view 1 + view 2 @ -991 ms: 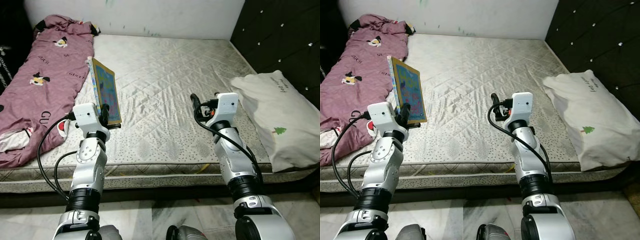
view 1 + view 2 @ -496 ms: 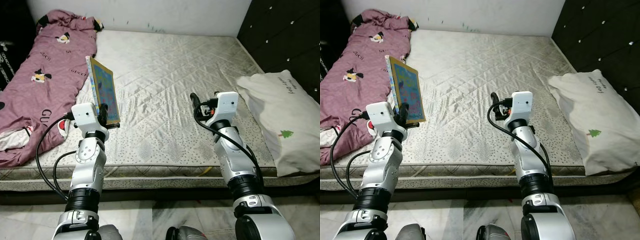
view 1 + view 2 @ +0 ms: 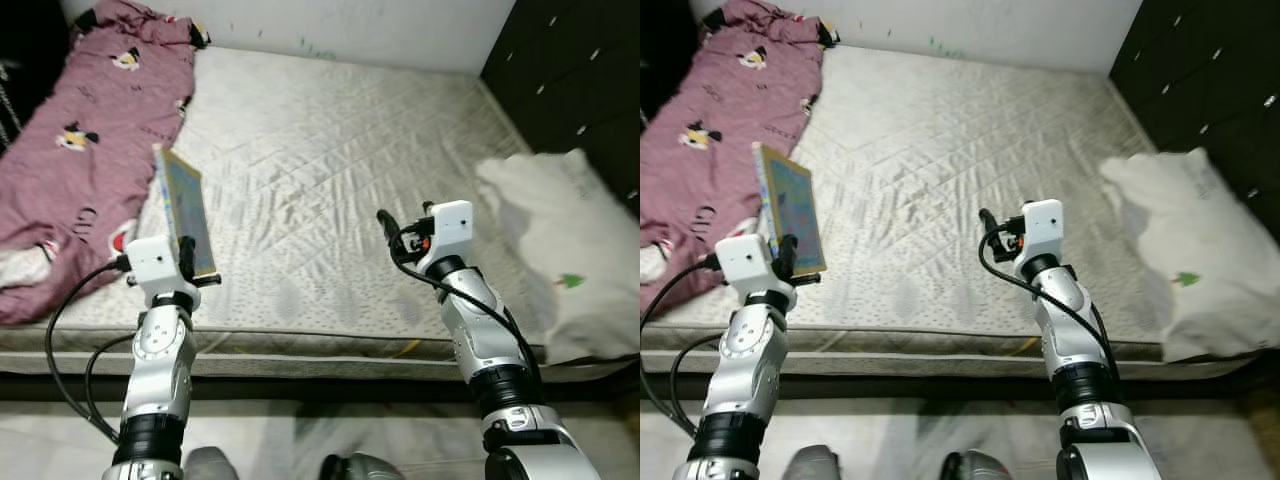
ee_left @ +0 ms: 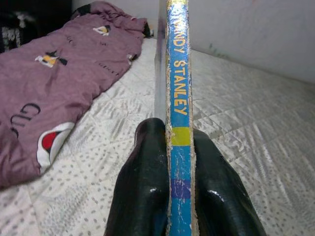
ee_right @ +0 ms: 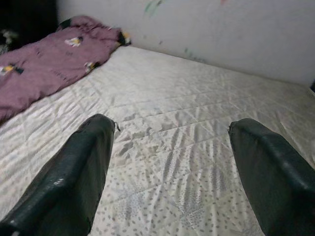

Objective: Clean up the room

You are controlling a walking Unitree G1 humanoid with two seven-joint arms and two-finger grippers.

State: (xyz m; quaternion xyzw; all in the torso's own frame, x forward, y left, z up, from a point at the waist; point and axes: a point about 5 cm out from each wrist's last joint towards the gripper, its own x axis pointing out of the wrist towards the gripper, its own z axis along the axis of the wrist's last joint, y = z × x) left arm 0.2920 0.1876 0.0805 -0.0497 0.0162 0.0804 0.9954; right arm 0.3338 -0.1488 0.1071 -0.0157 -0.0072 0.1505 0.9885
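Left tool (image 4: 179, 196) clamps upright book (image 3: 185, 210) above mattress (image 3: 330, 170); right tool (image 5: 172, 167) spread apart.

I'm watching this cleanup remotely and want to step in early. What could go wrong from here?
The left tool pinches the book only at its bottom edge, upright; it could tip or slip out as the robot walks. The views are blurred, so the robot may be moving close to the mattress and could bump its edge. The open right tool could snag the sheet.
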